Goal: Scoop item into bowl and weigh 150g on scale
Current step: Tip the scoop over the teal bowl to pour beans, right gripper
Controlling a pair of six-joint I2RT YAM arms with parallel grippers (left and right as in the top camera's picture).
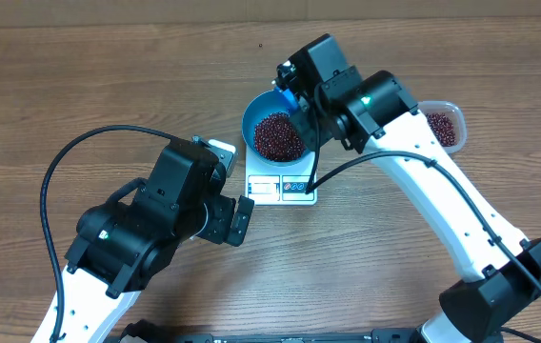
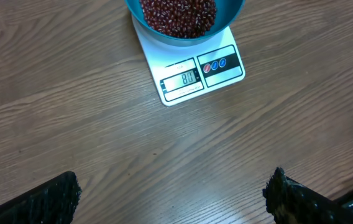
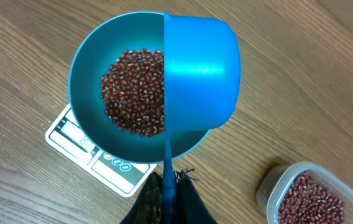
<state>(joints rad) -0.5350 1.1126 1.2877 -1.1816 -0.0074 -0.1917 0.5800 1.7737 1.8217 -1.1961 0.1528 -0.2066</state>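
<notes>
Tipping the bright blue plastic scoop [image 3: 201,68] clenched in the right gripper [image 3: 167,186] slowly should trickle small red-brown beans [image 3: 130,93] into the round teal bowl [image 3: 86,74], while the left gripper [image 2: 173,196] hangs released.

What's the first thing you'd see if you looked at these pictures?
The bright blue scoop, held by the right gripper over a teal bowl, catches the eye first. The bowl sits on a small white scale in the middle of the table and holds a heap of dark red beans. More beans wait in a clear tub off to the robot's right.
</notes>
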